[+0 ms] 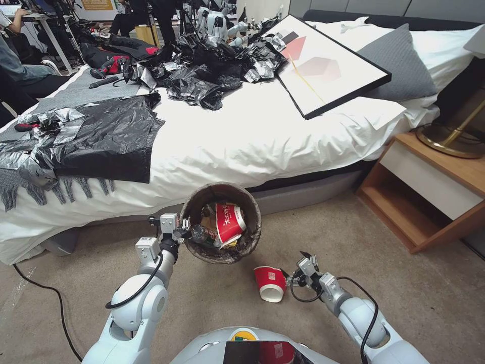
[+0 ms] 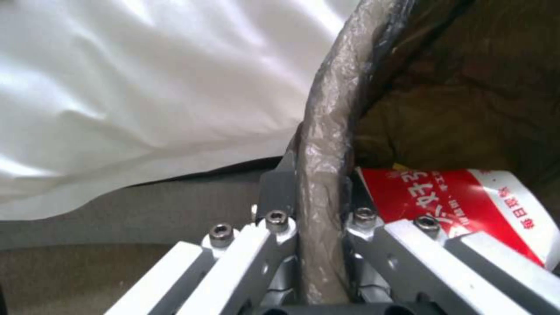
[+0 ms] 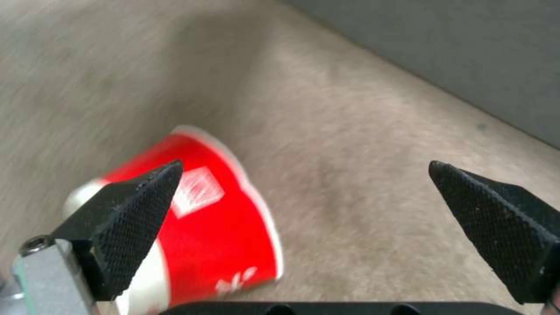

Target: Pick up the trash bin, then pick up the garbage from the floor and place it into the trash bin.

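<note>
The left end effector (image 2: 318,227) pinches the bin (image 1: 221,222) by its bagged rim, held above the floor. The right end effector (image 3: 303,205) hangs spread beside a cup (image 1: 270,283) lying on the carpet (light, thin-walled, easily crushed); a gentle grip across its side looks best.

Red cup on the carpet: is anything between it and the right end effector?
Nothing visible. The red cup lies on its side on bare carpet, just beside the open right end effector. The left end effector holds the trash bin by its rim.
</note>
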Robot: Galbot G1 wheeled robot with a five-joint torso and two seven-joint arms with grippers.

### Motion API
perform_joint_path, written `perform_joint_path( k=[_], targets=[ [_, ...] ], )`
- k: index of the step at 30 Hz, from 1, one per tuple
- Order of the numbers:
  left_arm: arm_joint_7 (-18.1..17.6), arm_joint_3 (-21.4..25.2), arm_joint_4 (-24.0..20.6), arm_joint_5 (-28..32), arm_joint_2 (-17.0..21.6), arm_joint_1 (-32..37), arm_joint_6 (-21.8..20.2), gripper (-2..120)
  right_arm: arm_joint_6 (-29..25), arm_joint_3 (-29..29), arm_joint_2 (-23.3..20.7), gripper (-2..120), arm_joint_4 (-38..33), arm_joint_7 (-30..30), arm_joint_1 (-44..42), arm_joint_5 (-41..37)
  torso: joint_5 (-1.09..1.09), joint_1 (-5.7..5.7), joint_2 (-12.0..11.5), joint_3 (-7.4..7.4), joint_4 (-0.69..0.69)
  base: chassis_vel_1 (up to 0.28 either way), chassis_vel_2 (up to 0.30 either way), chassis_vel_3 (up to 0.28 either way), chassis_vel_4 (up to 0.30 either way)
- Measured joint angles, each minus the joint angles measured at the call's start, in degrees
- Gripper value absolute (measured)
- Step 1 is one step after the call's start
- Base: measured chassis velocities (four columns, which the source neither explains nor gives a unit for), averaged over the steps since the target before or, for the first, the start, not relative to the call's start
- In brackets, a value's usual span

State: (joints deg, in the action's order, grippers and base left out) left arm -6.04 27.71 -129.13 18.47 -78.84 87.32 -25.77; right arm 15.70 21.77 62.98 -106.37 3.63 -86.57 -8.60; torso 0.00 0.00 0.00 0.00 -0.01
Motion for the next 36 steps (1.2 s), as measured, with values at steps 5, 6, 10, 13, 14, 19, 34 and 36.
perform_joint_path(
  k=[5, 6, 10, 13, 14, 19, 34, 36],
  targets=[
    [-0.1, -0.3, 0.2, -0.1, -0.1, 0.0, -0.1, 2, -3.3, -0.4, -3.7, 100, 1.5, 6.5, -1.7, 3.8, 0.00, 0.00, 0.0, 0.00, 0.02, 0.000, 0.000, 0.000, 0.000],
    [-0.1, -0.3, 0.2, -0.1, -0.1, 0.0, -0.1, 2, -3.3, -0.4, -3.7, 100, 1.5, 6.5, -1.7, 3.8, 0.00, 0.00, 0.0, 0.00, 0.02, 0.000, 0.000, 0.000, 0.000],
    [-0.1, -0.9, 0.3, -0.4, -0.6, 0.1, -0.1, 2, -10.2, -0.1, -5.9, 100, 5.3, 16.1, -1.8, 10.0, 0.00, 0.00, 0.0, 0.00, 0.01, 0.000, 0.000, 0.000, 0.000],
    [-0.1, -1.2, 0.3, -0.8, -0.5, 0.3, -0.1, 2, -17.3, 0.0, -4.8, 100, 11.6, 24.8, 0.6, 14.3, 0.01, 0.00, 0.0, 0.00, 0.02, 0.000, 0.000, 0.000, 0.000],
    [-0.1, -1.2, 0.3, -0.8, -0.5, 0.3, -0.1, 2, -17.3, 0.0, -4.8, 100, 11.6, 24.8, 0.6, 14.3, 0.01, 0.00, 0.0, 0.00, 0.02, 0.000, 0.000, 0.000, 0.000],
    [-0.2, -1.2, 0.2, -1.0, -0.4, 0.5, -0.2, 2, -20.0, -1.2, -2.6, 100, 19.8, 26.2, 4.4, 17.1, 0.01, 0.00, 0.0, 0.00, 0.02, 0.000, 0.000, 0.000, 0.000],
    [-0.2, -1.8, 1.1, -1.6, -0.8, 0.3, -0.3, 2, -21.9, -2.9, 2.1, 98, 27.5, 23.9, 9.7, 18.1, 0.00, 0.00, 0.0, 0.00, 0.02, 0.000, 0.000, 0.000, 0.000],
    [-0.2, -1.8, 1.1, -1.7, -0.8, 0.3, -0.3, 2, -22.0, -3.0, 2.2, 95, 27.6, 23.9, 9.8, 18.1, 0.00, 0.00, 0.0, 0.00, 0.02, 0.000, 0.000, 0.000, 0.000]
  ],
)
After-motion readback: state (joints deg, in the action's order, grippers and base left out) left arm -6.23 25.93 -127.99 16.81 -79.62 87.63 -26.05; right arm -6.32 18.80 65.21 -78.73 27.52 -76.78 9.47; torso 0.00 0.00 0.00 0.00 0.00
